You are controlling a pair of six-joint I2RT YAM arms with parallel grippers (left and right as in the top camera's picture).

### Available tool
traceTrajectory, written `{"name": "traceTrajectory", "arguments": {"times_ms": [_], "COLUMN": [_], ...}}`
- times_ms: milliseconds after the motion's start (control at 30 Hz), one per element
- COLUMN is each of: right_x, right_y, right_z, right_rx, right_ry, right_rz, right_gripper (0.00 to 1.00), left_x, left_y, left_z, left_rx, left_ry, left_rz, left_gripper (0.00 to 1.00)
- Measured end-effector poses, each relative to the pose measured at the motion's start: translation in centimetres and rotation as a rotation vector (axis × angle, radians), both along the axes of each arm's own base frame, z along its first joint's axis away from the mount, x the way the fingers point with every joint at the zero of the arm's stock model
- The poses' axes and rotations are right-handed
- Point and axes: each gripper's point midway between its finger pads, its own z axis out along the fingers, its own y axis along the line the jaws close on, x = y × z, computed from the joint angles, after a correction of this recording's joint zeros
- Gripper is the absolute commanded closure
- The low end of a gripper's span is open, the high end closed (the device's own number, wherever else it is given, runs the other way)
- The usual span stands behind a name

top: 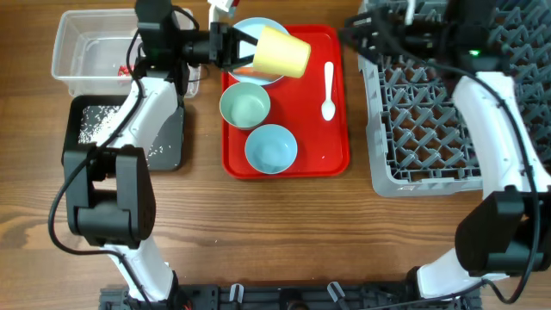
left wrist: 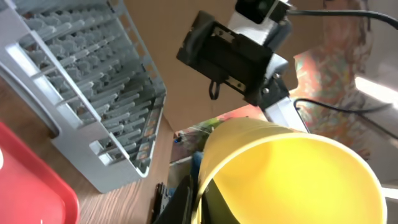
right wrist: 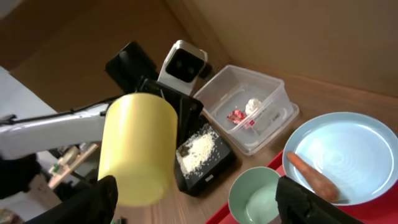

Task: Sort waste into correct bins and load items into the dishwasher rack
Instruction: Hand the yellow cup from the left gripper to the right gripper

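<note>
I'm seeing a flat red tray (top: 336, 146) lying near the middle of the wooden table (top: 258, 232). On the right wrist camera, a plain brown board (right wrist: 311, 31) is standing behind the table.

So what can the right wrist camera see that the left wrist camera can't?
Only the right wrist camera sees the clear tub with the red wrapper and tissue, the black tray with rice, the plate with the carrot, and one bowl. Only the left wrist camera sees the grey rack. Both see the yellow cup and a bit of the red tray.
</note>
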Motion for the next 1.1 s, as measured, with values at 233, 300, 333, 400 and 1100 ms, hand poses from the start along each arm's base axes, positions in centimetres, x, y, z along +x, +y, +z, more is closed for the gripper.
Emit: {"name": "traceTrajectory", "arguments": {"times_ms": [233,300,333,400,1100], "right_x": [-2.0,-2.5,-2.8,-3.2,-3.4], "right_y": [2.8,3.8,4.4,5.4,10.2], "right_z": [0.5,0.6,0.6,0.7,0.8], "right_rx": [0.029,0.030,0.029,0.029,-0.006], "right_ry": [-0.013,-0.022,-0.028,-0.034,-0.103], "right_rz": [0.120,0.147,0.163,0.188,0.191], "right_gripper": [0.06,0.07,0.07,0.09,0.31], "left_x": [0.3,0.4,0.4,0.5,0.2], "left_y": [0.0,0.0,0.0,0.0,-0.9], "left_z": [1.4,1.4,1.4,1.4,1.7], "left_rx": [-0.008,-0.009,-0.009,-0.009,-0.011], "left_ry": [0.004,0.020,0.026,0.036,0.043], "left_rz": [0.026,0.032,0.034,0.041,0.031], "left_gripper": [0.96,0.96,0.96,0.96,0.96]}}
